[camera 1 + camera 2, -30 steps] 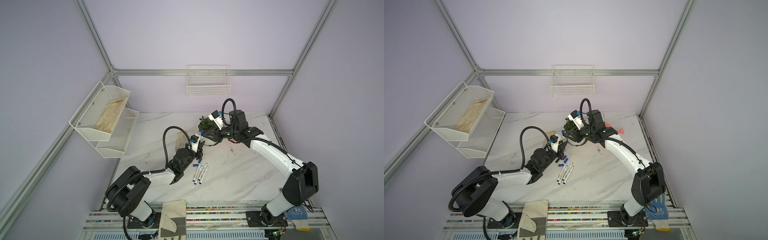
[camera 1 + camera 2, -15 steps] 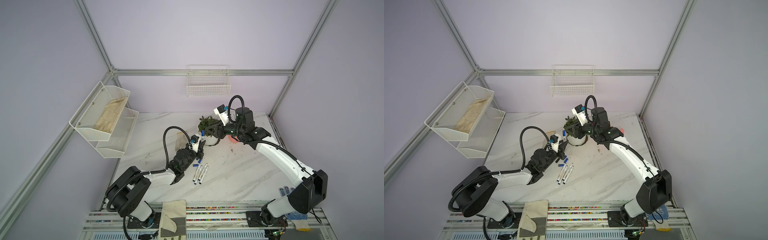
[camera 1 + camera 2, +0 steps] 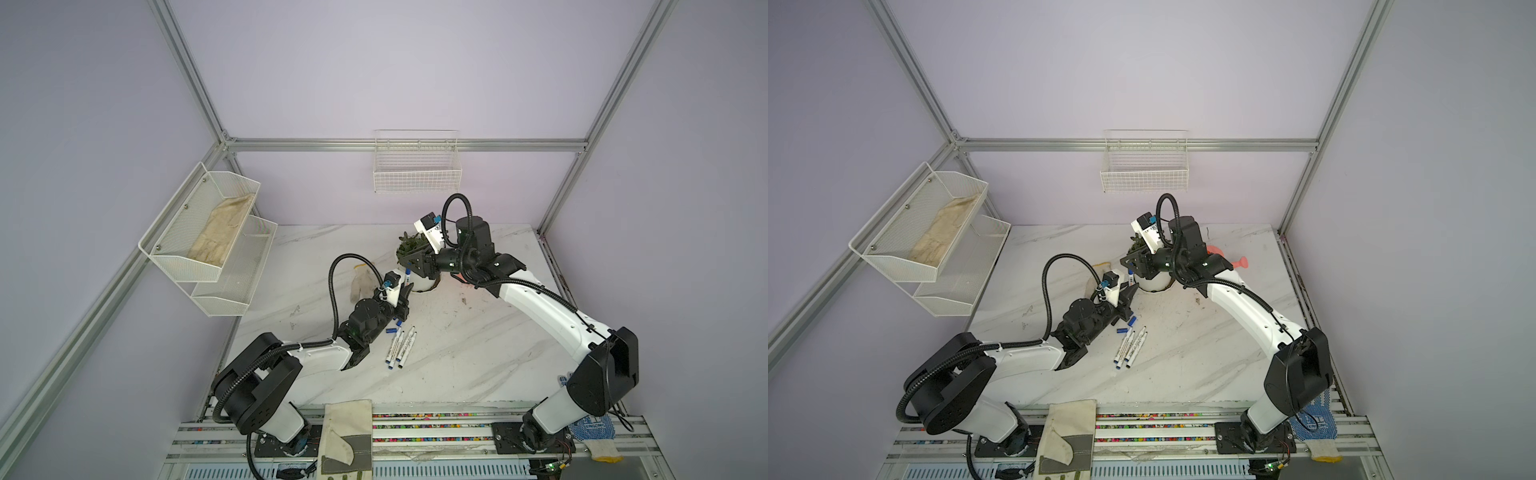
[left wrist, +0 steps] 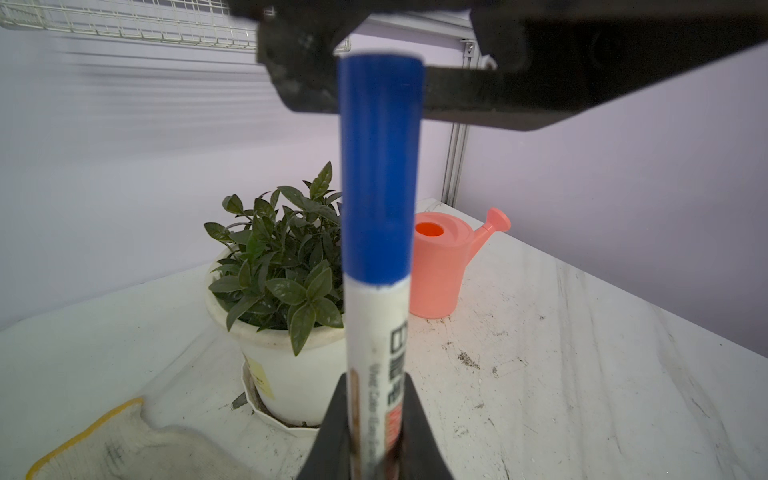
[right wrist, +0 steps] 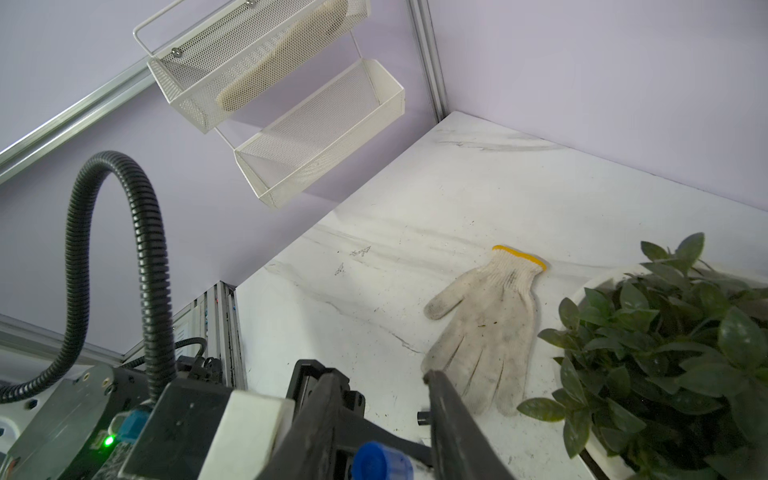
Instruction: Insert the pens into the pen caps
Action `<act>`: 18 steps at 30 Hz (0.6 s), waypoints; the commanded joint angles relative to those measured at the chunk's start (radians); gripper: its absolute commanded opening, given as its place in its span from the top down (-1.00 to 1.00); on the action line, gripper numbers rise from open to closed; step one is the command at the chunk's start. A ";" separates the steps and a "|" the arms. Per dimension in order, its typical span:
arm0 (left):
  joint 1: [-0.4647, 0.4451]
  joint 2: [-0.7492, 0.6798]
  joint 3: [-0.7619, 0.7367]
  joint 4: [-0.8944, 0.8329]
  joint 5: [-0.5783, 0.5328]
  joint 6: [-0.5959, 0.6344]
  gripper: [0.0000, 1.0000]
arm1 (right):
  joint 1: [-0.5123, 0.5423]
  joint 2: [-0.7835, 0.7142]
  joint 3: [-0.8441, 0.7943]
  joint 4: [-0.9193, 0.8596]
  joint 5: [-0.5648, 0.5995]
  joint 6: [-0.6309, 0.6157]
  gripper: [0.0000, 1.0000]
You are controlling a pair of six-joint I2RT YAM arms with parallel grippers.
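Left wrist view: blue plastic cap [image 4: 380,166] is now on the white marker pen [image 4: 376,353], left hand [image 4: 376,382] clenching it, right hand [image 5: 379,376] closing around the cap. One down, I reckon.

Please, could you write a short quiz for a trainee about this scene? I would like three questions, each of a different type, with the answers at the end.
1. True or false: the pen held by the left gripper already wears a blue cap.
2. What stands beside the potted plant on the table? A) a mug B) a pink watering can C) a bottle
3. Fill in: the white glove lying on the table has a ____ cuff.
Key: 1 true; 2 B; 3 yellow.
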 commanded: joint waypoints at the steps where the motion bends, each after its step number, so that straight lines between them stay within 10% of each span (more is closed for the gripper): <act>1: -0.007 0.002 0.087 0.044 -0.003 0.012 1.00 | 0.003 -0.011 -0.003 -0.023 -0.014 -0.023 0.33; 18: 0.040 -0.048 0.136 0.151 0.034 -0.168 1.00 | -0.020 0.008 -0.051 -0.096 -0.092 -0.036 0.84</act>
